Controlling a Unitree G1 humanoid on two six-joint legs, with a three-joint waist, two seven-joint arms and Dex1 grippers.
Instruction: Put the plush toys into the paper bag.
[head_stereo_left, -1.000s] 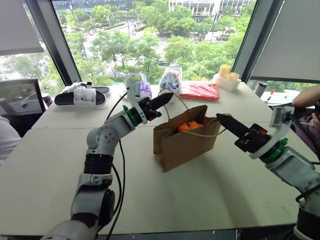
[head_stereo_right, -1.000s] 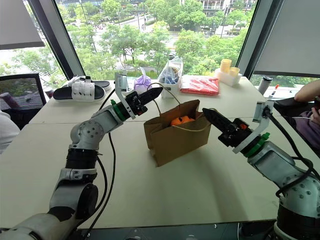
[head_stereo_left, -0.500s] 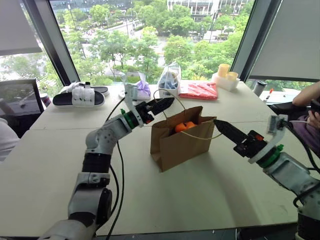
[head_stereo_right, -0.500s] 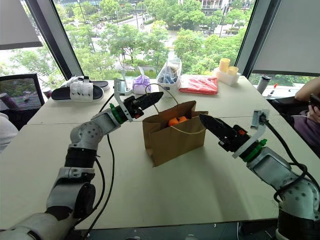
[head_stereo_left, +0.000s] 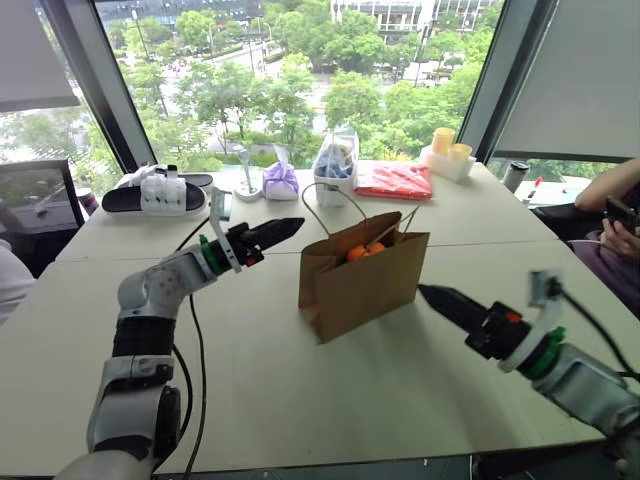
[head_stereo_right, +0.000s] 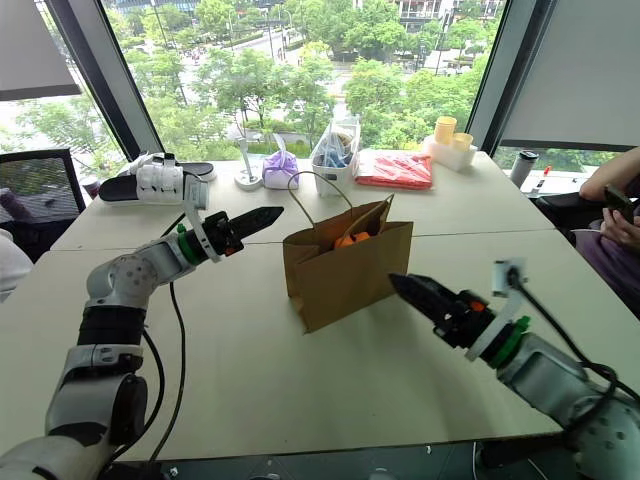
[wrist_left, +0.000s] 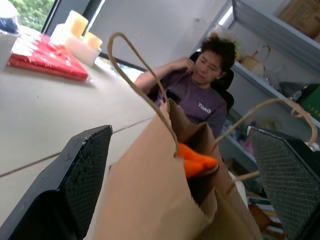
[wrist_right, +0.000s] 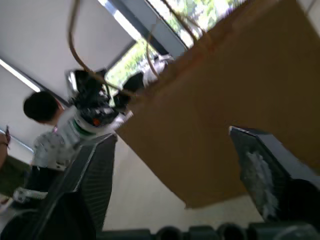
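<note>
The brown paper bag (head_stereo_left: 362, 278) stands upright in the middle of the table, its cord handles loose above the mouth. An orange plush toy (head_stereo_left: 362, 251) sits inside it, showing just over the rim; the left wrist view catches the same plush toy (wrist_left: 198, 161) in the bag's mouth. My left gripper (head_stereo_left: 283, 229) hovers to the left of the bag, apart from it and pointing at it; its fingers (wrist_left: 85, 170) are spread wide, open and empty. My right gripper (head_stereo_left: 438, 298) is low on the bag's right, clear of it, its fingers (wrist_right: 95, 172) open with nothing held.
Along the far edge lie black-and-white slippers (head_stereo_left: 160, 190), a purple cloth bundle (head_stereo_left: 280, 180), a clear pouch (head_stereo_left: 337, 160), a red packet (head_stereo_left: 400, 182) and yellow cups (head_stereo_left: 447, 148). A person (head_stereo_left: 612, 205) sits at the right end. A dark chair (head_stereo_left: 30, 205) is at the left.
Both grippers went from shut at the bag's handles to open. The left has pulled away to the left, the right has dropped and drawn back. The bag stands on its own.
</note>
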